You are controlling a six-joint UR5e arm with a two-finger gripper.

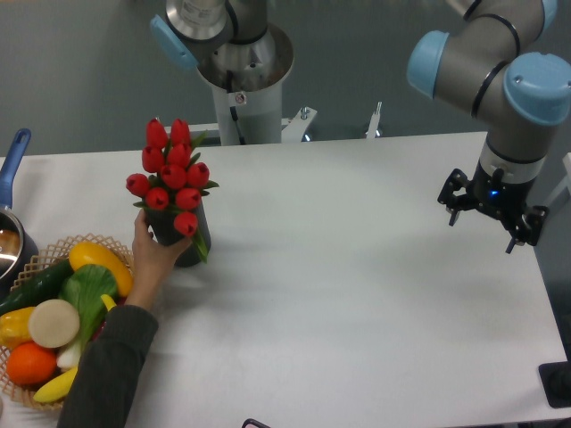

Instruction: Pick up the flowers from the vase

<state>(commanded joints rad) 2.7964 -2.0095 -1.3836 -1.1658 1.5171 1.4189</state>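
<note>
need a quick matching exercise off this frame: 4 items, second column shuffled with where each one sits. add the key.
Items
1. flowers
2. gripper
3. basket
4. pan

Places
A. far left edge, blue handle pointing up
B. right side, above the table near its edge
C. standing in the vase, which a person's hand holds
D. front left corner, filled with fruit and vegetables

Pairs: 1-C, 2-B, 3-D, 4-A
</note>
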